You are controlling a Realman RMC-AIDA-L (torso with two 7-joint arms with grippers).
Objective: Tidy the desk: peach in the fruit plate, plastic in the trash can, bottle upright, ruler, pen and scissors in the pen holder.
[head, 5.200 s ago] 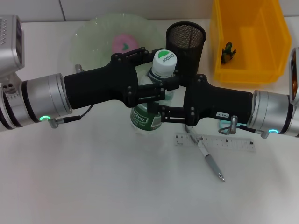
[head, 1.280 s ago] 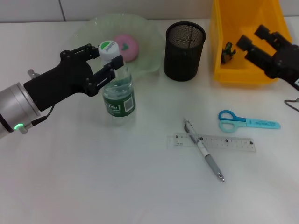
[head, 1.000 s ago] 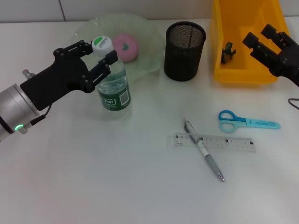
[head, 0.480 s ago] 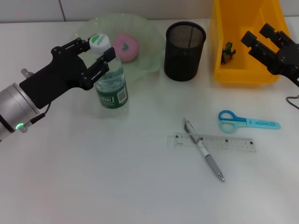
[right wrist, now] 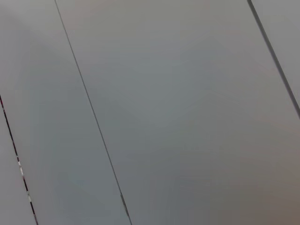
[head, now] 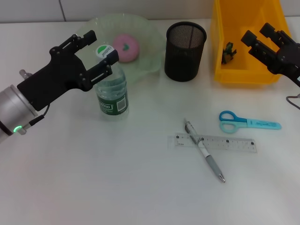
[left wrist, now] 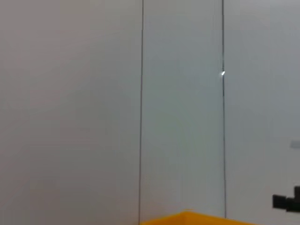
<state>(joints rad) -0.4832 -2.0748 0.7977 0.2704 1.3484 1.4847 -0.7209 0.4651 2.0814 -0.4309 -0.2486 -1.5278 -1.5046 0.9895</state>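
Bottle upright beside the fruit plate, left jaws spread around its cap.
The left gripper (head: pixel 97 47) straddles the bottle (head: pixel 111 92) without gripping; the right gripper (head: pixel 261 34), jaws released, hangs over the yellow trash can (head: pixel 220 65); peach (head: pixel 124 47) lies in the plate.

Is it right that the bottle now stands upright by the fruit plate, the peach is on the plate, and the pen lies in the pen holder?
Not quite: in the head view the pen lies on the desk across the ruler, not in the pen holder. The bottle stands upright by the fruit plate, peach on it.
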